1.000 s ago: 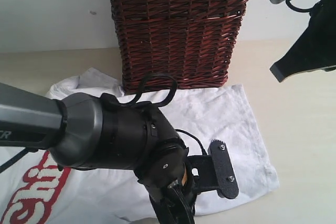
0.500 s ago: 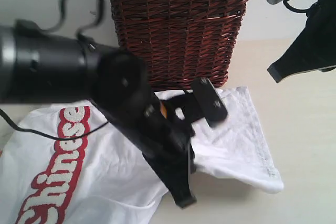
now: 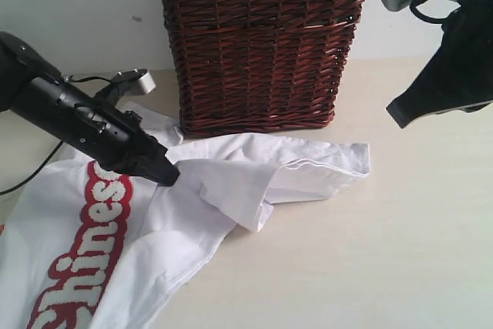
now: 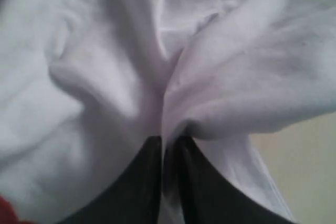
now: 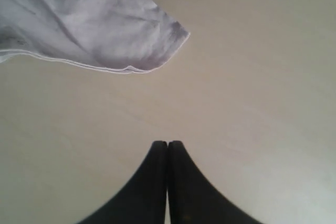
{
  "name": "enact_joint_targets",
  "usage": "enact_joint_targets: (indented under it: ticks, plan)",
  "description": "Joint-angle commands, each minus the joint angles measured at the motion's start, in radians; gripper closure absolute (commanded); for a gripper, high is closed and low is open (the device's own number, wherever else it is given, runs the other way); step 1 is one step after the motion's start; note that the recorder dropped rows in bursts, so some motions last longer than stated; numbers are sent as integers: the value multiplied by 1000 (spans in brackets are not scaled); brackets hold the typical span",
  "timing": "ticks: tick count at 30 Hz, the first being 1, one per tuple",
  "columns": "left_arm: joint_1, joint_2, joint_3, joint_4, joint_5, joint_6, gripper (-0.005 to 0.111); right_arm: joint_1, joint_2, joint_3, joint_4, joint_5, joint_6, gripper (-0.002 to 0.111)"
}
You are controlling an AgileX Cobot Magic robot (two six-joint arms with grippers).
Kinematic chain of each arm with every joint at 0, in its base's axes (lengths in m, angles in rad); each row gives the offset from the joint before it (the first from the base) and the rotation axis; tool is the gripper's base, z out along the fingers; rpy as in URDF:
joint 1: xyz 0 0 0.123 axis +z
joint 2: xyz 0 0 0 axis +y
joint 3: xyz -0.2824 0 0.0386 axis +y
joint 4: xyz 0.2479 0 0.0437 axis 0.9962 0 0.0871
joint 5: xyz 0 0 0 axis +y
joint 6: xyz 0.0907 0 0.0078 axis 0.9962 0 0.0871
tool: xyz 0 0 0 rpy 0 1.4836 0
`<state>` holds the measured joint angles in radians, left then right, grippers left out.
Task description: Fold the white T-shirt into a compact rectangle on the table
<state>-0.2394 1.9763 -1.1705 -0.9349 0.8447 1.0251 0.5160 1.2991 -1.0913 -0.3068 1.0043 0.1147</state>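
Observation:
The white T-shirt [image 3: 254, 175] lies rumpled on the table [image 3: 385, 252], its red band of lettering [image 3: 88, 244] running to the lower left. My left gripper [image 3: 166, 173] is low over the shirt's middle, shut on a pinched fold of white cloth [image 4: 252, 77]; in the left wrist view the cloth sits between the black fingertips of the left gripper [image 4: 168, 140]. My right gripper [image 3: 397, 109] hangs high at the right, shut and empty. In the right wrist view the right gripper [image 5: 167, 142] is above bare table [image 5: 252, 77], with a shirt corner [image 5: 94, 19] off to one side.
A tall dark red wicker basket [image 3: 258, 44] stands at the back centre, touching the shirt's far edge. A white wall [image 3: 77, 5] rises behind the table. A black cable [image 3: 27, 179] trails from the left arm across the table's left side.
The left arm has swung from the front centre to the left, low over the shirt. The shirt's right side has been dragged leftward and bunched. The right arm has barely moved.

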Motion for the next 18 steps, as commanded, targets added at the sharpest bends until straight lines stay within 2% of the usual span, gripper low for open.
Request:
enact_joint_targets:
  ticks: [1,4,6,9,11,15,18]
  plan:
    - [25,36,-1,-22,-48,-15,65,-4,-8,15,110,-9,-122,105]
    - [25,42,-1,-39,-69,-15,52,-4,4,62,333,-23,-421,105]
    - [25,42,-3,-58,-71,-15,50,-4,27,96,511,-30,-596,102]
    - [25,42,-3,-72,-71,-11,50,-4,79,150,793,-24,-863,92]
    - [25,42,-3,-73,-71,-11,50,-4,125,180,917,-21,-1004,84]
    - [25,42,-3,-78,-71,-9,50,-4,213,212,982,-21,-1097,67]
    - [25,42,-3,-94,-71,-9,50,-4,289,217,961,-28,-1113,63]
